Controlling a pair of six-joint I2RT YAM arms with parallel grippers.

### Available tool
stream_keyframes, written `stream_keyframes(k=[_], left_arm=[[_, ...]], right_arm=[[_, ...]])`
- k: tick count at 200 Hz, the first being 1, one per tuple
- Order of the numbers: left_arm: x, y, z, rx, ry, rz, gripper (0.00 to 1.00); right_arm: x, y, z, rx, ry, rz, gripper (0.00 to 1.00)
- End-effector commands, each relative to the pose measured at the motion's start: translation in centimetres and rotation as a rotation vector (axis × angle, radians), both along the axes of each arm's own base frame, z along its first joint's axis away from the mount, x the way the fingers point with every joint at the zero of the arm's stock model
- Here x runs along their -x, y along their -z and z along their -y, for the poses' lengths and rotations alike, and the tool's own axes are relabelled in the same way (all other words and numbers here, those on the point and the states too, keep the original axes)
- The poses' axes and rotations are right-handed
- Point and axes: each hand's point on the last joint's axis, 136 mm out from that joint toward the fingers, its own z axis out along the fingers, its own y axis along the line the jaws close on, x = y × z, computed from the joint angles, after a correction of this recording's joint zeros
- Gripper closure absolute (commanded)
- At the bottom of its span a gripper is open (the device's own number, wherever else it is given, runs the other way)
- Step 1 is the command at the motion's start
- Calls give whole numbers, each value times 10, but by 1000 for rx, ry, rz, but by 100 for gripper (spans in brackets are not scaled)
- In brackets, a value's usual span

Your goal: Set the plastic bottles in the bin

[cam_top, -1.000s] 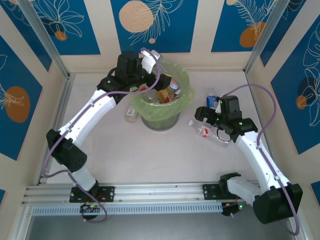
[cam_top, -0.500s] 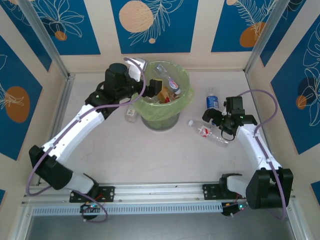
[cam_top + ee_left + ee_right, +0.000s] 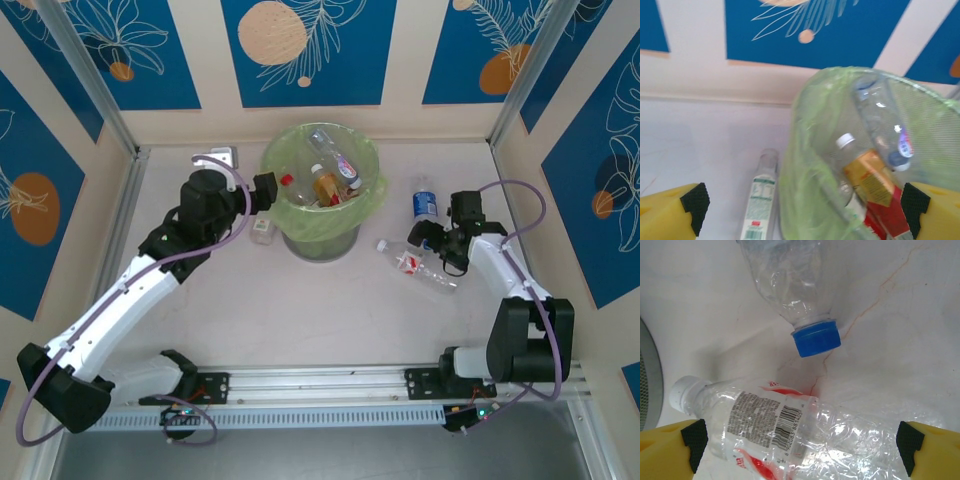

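The bin [image 3: 372, 194], grey mesh lined with a lime-green bag, stands mid-table and holds several bottles [image 3: 327, 185]. My left gripper [image 3: 263, 190] is open and empty by the bin's left rim. In the left wrist view the gripper [image 3: 805, 202] spans the bin's wall [image 3: 807, 150] and a clear bottle with a green-white label [image 3: 760, 200] lying on the table. My right gripper [image 3: 440, 242] is open. It hangs over a crushed clear bottle with a red-white label and white cap [image 3: 790, 432], which lies between its fingers [image 3: 670, 450]. A blue-capped bottle [image 3: 790, 285] lies just beyond it.
Blue-and-cream wall panels [image 3: 300, 50] enclose the table on three sides, with metal posts in the corners. An aluminium rail [image 3: 320, 385] runs along the near edge by the arm bases. The grey bin wall [image 3: 647, 375] edges the right wrist view.
My left arm has drawn back from above the bin and moved to its left side. My right gripper has shifted slightly right, over the red-white bottle.
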Motion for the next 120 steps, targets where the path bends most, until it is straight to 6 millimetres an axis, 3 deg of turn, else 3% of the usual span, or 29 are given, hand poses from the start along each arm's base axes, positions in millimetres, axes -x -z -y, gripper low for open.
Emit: stream_keyframes(k=[1,33,52,120], left_arm=[[2,19,-28,2,-145,-52,0],[5,32,-40,-12,-204,-83,0],[5,37,-43,-15,-220,-89,0],[-1,49,-40,-19,-217,-114,0]], right_arm=[[-6,2,3,4,-25,-9,1],[-1,18,3,-18,-42,-92,1],[3,21,-9,-79,-50,-116,1],[32,14,-49,-216,-91,-160,1]])
